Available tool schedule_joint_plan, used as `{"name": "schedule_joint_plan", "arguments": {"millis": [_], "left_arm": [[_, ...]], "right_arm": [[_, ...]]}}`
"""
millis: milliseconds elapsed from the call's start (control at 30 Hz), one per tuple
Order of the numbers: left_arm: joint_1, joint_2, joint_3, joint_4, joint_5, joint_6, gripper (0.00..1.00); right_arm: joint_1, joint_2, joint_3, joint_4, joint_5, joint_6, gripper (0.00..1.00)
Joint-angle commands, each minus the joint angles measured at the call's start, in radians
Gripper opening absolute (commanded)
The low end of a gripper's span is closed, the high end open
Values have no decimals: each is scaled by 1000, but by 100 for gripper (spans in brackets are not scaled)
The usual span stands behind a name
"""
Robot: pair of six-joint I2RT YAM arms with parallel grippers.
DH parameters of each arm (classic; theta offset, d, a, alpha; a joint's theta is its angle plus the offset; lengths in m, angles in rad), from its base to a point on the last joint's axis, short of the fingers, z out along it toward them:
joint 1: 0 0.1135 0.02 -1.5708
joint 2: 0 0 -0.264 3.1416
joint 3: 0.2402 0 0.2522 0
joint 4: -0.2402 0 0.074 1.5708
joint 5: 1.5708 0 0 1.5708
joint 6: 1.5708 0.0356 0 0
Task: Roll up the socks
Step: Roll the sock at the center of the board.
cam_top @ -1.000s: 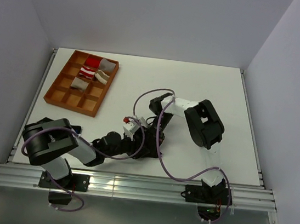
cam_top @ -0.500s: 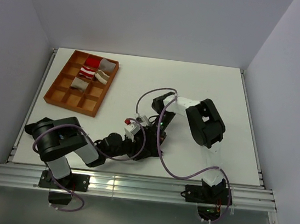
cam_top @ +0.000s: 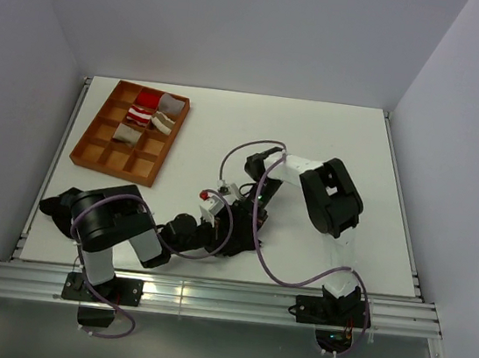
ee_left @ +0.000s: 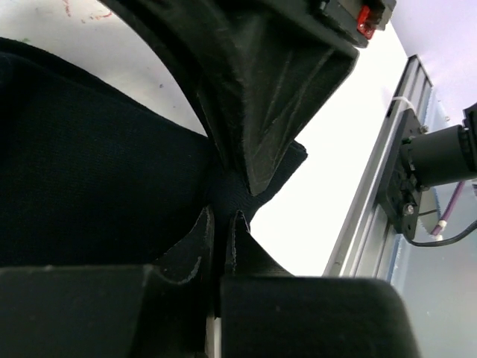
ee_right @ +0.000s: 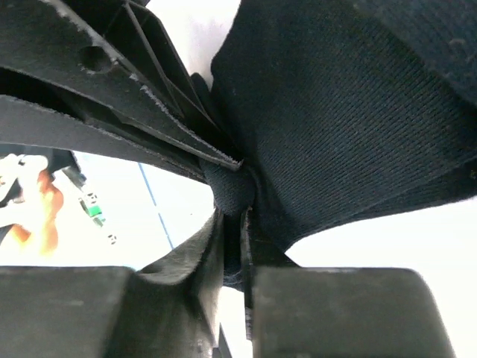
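The left gripper (ee_left: 220, 224), its fingers spread a second ago, has pinched shut on an edge of the black sock (ee_left: 97, 171) lying mid-table (cam_top: 333, 138) near the front, where the right gripper (ee_right: 237, 216) pinches the same bunch, so rolling can likely begin.

The white table (cam_top: 333, 138) carries a brown wooden tray (cam_top: 115, 159) with compartments at its far left. A black sock (ee_left: 89, 171) lies on it near the middle, toward the near edge.
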Motion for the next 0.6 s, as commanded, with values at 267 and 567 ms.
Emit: {"name": "schedule_joint_plan", "arguments": {"millis": [267,567], "left_arm": [[70,125,-43,93,215,-147,0],[182,187,-13,136,559,-349,0]], "right_arm": [[-131,-360,-106,196,46,51,36],[-150,-678,-369,397,146,16,37]]}}
